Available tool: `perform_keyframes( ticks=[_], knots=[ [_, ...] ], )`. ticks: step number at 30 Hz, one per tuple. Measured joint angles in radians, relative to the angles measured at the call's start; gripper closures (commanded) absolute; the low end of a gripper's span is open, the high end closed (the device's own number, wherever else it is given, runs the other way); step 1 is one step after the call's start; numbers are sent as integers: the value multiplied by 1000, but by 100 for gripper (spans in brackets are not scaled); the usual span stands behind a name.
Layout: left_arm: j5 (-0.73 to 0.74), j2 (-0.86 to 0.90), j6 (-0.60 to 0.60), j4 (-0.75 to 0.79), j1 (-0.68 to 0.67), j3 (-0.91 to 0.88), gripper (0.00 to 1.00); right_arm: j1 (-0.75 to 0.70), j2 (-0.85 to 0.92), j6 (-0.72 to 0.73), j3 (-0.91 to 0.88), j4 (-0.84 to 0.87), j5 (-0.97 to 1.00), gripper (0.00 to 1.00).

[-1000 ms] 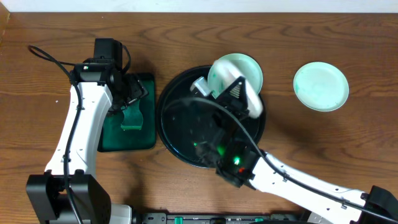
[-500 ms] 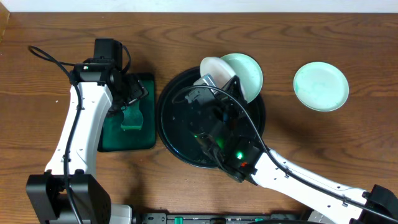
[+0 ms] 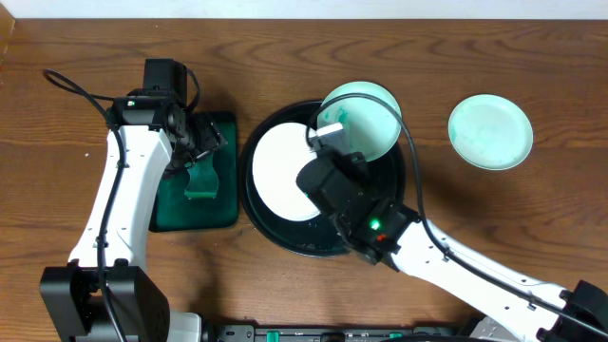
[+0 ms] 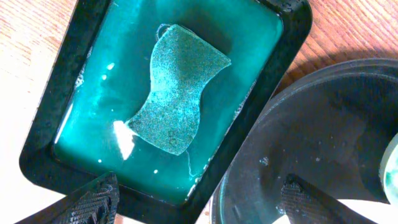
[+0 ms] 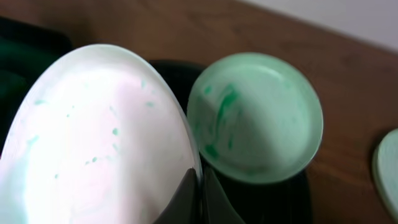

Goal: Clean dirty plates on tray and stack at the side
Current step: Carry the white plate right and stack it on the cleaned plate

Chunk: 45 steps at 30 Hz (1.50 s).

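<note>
Right pincer (image 5: 199,183) is clenching the rim of a pale plate (image 3: 277,171), holding it over the black tray (image 3: 269,224). A second, teal-smeared plate (image 3: 364,122) is lying at the tray's far rim. A third plate (image 3: 489,131) is sitting on the counter (image 3: 475,57), well apart. Left pincer (image 4: 199,199) is hovering released above the sponge (image 4: 177,87) in the green tray (image 4: 50,124).

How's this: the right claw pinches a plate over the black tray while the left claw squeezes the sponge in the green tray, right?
Not quite. The left gripper is open and empty; the left wrist view shows the sponge lying free in the green tray. The right gripper does pinch a plate over the black tray.
</note>
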Motion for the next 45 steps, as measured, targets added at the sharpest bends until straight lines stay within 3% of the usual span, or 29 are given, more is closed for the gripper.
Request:
perform_keyframes(
  ticks=[9,24,30,35,43,45],
  knots=[
    [0,0,0,1,0,0,16,-238,-110,-6,67,-139,19,99],
    [0,0,0,0,0,0,16,-908,-144,23,75,-288,-88,98],
    [0,0,0,0,0,0,16,-1141,-51,87,77,-284,-185,98],
    [0,0,0,0,0,0,16,-1226,107,122,76,-256,-232,99],
    [0,0,0,0,0,0,16,-1235,269,141,76,-135,-346,98],
    [0,0,0,0,0,0,16,-1234,291,143,76,-117,-389,82]
  ],
)
